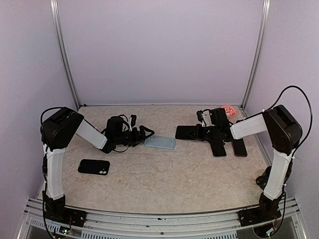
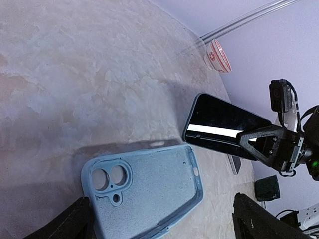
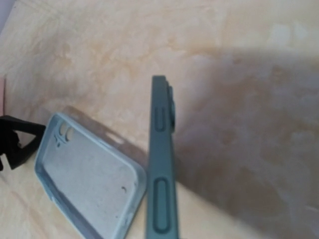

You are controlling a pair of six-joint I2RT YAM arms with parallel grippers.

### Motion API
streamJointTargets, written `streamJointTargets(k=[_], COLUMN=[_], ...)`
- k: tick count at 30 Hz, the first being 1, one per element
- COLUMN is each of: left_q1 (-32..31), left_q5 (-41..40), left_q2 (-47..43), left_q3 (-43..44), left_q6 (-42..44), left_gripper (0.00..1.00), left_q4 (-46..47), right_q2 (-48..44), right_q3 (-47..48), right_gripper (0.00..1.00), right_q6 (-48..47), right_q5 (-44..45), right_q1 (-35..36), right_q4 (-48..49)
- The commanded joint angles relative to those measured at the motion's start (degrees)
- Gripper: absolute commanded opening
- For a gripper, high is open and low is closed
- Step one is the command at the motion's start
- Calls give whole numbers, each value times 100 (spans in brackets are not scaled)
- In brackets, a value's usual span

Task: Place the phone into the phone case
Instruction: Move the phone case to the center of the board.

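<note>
**A:** Left to right, what have we got?

**B:** A dark phone case lies alone on the worktop point(image 1: 169, 174), near the left arm's base. Then comes the left claw point(image 1: 146, 134), low and spread wide. It holds nothing. Its tips are just beside the left end of the light blue case point(image 1: 160, 143).

**A:** And the case itself?

**B:** It lies flat, open side up. The left wrist view shows the camera cut-out at the end nearest that claw. Just right of the case, and apart from it, is the phone point(image 1: 185, 132). The right claw point(image 1: 201, 132) is pinched on the phone's far end.

**A:** Is the phone resting on the worktop?

**B:** I can't tell. It hangs low and tilted, not lined up with the case. Further right lie two dark slabs point(image 1: 228, 148), which could be phones or cases. A red-and-white dish point(image 1: 229, 110) sits in the back corner.

**A:** So which step is this?

**B:** I'd say the carry. The phone is gripped and near the case but not yet over it.

**A:** What does the next move need?

**B:** The right arm has to bring the phone leftward and level it. Its lenses should sit at the cut-out end. One end goes in under the lip first. The left claw looks placed to steady the case, because a light shell may slide when pressed.
</note>
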Motion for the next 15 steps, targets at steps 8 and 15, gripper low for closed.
streamJointTargets(k=[8,15], left_q1=[-162,-357], left_q5=[-68,-249], left_q2=[-268,-612], left_q3=[-462,-919], left_q6=[-338,-565], left_gripper=[95,95], left_q4=[350,582], right_q2=[-23,-524], right_q3=[-131,-518], right_gripper=[0,0], right_q6=[111,131], right_q5=[-767,-505], right_q1=[-42,2], right_q4=[526,345])
